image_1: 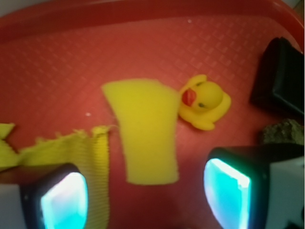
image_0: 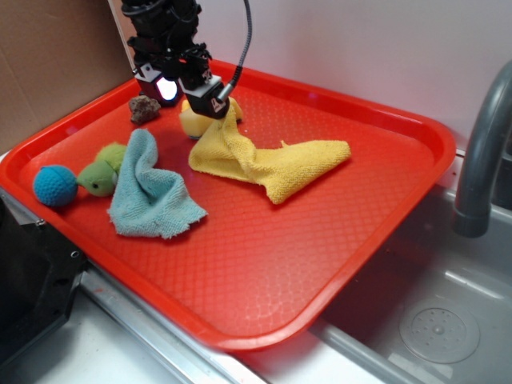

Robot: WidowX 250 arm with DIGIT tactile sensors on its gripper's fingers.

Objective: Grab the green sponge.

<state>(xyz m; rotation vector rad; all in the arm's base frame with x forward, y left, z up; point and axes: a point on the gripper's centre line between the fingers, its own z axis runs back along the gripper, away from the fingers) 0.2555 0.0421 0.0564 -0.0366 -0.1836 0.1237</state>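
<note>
A: A red tray [image_0: 336, 240] is seen filling most of the view, its floor stamped with a fine diamond pattern and its rim raised all round. It is set at the edge of a steel sink [image_0: 436, 320], with a grey tap [image_0: 480, 152] standing at the right.

B: And behind it, a plain white wall [image_0: 360, 48] is shown, with brown cardboard [image_0: 56, 56] propped at the left. A dark block [image_0: 28, 280] is caught at the lower left corner, just off the tray.

A: Now the end effector [image_0: 182, 90] is found at the back part of the tray, low over the surface. In the wrist view its fingers [image_1: 64, 198] are held apart, lit pads glowing, and nothing is gripped between them.

B: The green sponge [image_1: 145, 131] is picked out right there, flat on the tray floor between the two pads and a little ahead of them. No contact with it is seen.

A: A small rubber duck [image_1: 205, 102] is placed just beside the sponge, at its right in the wrist view. A rough brown stone [image_0: 145, 109] is seen close by.

B: The yellow cloth [image_0: 272, 160] is spread across the middle of the tray, one frayed edge reaching next to the sponge. Nearer the left rim, a blue cloth [image_0: 152, 192] is bunched up, touching a green plush toy [image_0: 102, 172], and a blue ball [image_0: 54, 185] is lying against that toy.
</note>
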